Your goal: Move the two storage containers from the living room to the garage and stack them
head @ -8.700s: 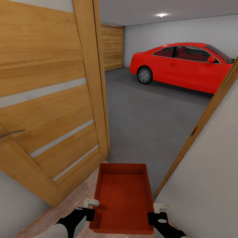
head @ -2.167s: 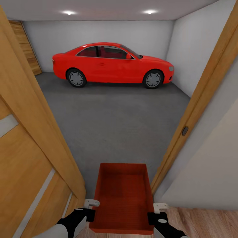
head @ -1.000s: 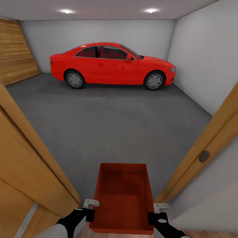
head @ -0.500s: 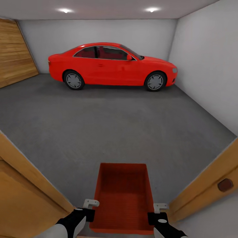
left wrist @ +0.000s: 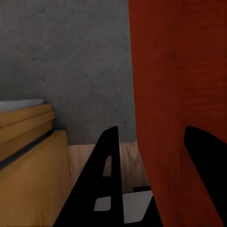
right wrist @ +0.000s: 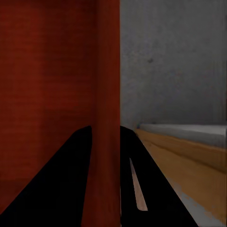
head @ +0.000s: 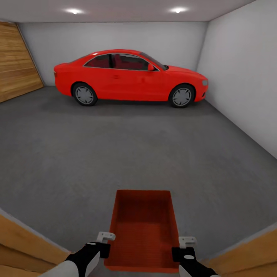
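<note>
Grey concrete garage floor (head: pixel 127 154), red car (head: pixel 129 77), both claws pinching orange container (head: pixel 144 227) walls

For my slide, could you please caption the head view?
Both grippers carry an orange-red storage container over the garage floor, toward a red car.

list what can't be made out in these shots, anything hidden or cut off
- Orange-red rectangular storage container: head view, near corners partly hidden by the grippers.
- Left pincer and right pincer: wrist views, each straddles a container wall that hides the finger contact.
- Shiny red car: head view, its far side is hidden by its own body.
- Dark grey concrete floor: hidden under the container.
</note>
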